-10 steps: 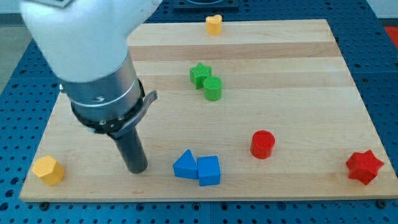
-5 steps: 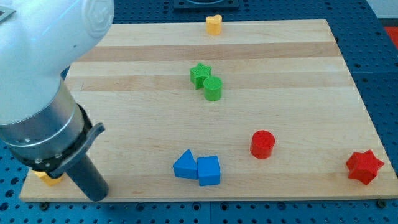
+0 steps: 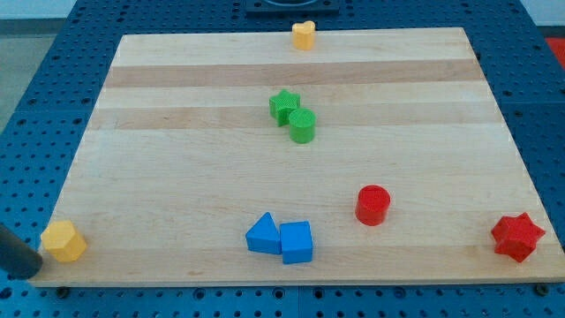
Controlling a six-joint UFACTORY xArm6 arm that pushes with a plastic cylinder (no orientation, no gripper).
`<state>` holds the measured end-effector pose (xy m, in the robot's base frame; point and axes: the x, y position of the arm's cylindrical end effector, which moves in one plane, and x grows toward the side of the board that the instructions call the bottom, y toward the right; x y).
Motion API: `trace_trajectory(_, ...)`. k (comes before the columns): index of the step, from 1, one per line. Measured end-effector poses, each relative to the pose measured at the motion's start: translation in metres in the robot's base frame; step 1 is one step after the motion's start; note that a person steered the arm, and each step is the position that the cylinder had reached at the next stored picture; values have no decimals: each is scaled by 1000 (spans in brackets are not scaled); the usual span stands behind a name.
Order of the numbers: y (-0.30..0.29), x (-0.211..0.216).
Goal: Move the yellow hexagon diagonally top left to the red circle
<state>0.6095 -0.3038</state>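
The yellow hexagon (image 3: 64, 241) is seen at the board's bottom-left corner, close to both edges of the wooden board (image 3: 177, 177). Just to its left, a short length of the dark rod is cut off by the view's left edge; my tip (image 3: 26, 274) is placed off the board, over the blue perforated table (image 3: 26, 106), just beside the hexagon, though contact between them cannot be made out. No fingers are carried by this rod, so nothing can be said of any spread or pinch. The rest of the arm is hidden outside the frame.

Along the bottom edge, a blue triangle (image 3: 262, 235) and a blue block (image 3: 297, 242), whose exact shape is hard to settle, are found touching each other. The red circle (image 3: 372, 205) stands to their right, well apart from the hexagon. A red star (image 3: 517, 237) lies near the bottom-right corner.

Farther up, a green star (image 3: 284, 106) and a green cylinder (image 3: 302, 125) are set touching. At the top edge a small yellow block (image 3: 304, 34) is seen, its shape unclear. No writing or labels can be read anywhere.
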Motion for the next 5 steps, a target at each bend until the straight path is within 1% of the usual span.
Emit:
trace_trajectory(2, 12, -3)
trace_trajectory(3, 32, -9)
trace_trajectory(5, 50, -34)
